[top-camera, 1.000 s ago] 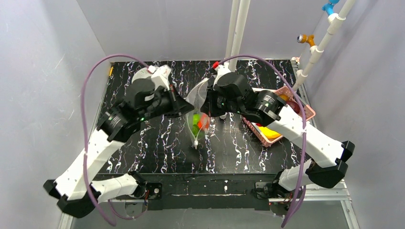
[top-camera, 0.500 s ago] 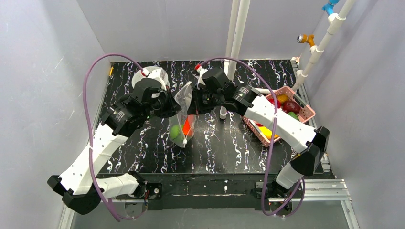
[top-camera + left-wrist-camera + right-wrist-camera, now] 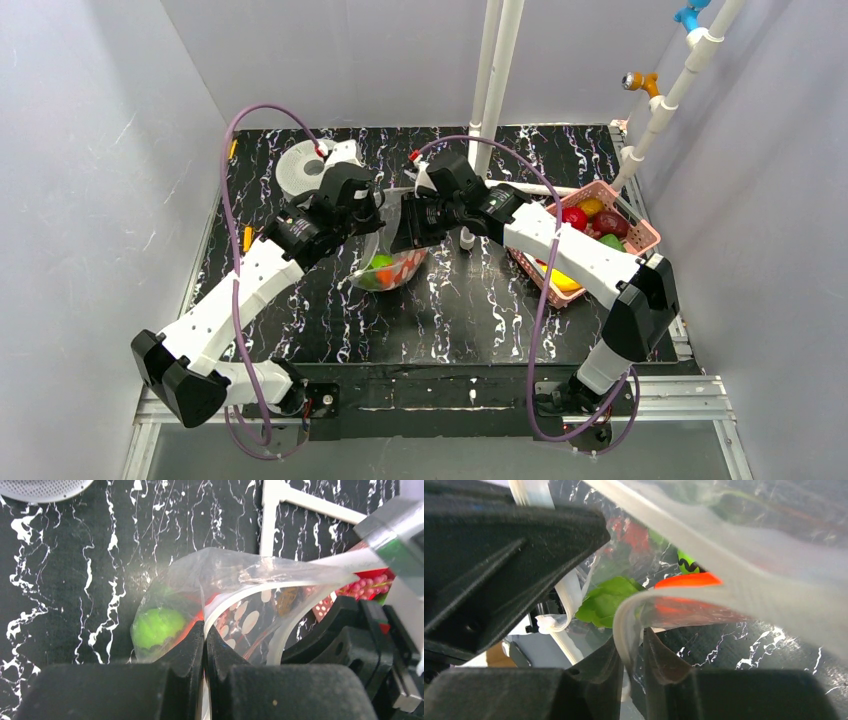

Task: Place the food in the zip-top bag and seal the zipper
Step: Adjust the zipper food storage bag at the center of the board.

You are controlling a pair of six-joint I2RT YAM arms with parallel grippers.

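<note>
The clear zip-top bag (image 3: pixel 392 262) hangs between my two grippers near the table's middle, with green and orange-red toy food (image 3: pixel 381 263) inside. My left gripper (image 3: pixel 372 222) is shut on the bag's mouth edge; in the left wrist view its jaws (image 3: pixel 205 630) pinch the white zipper strip (image 3: pixel 235 600) beside a green fruit (image 3: pixel 157 626). My right gripper (image 3: pixel 405 228) is opening at the other end of the mouth; in the right wrist view its jaws (image 3: pixel 631 647) are slightly parted around the zipper strip (image 3: pixel 624 622), with a green leaf (image 3: pixel 606 600) and an orange piece (image 3: pixel 686 581) behind it.
A pink latticed basket (image 3: pixel 640 235) with several more toy fruits stands at the right edge. A grey-white round spool (image 3: pixel 297 168) sits at the back left. White pipes (image 3: pixel 497 70) rise at the back centre and back right. Walls close both sides.
Both grippers have swung the bag from hanging upright to sagging lower and flatter towards the table. The left arm has drawn in towards the centre.
</note>
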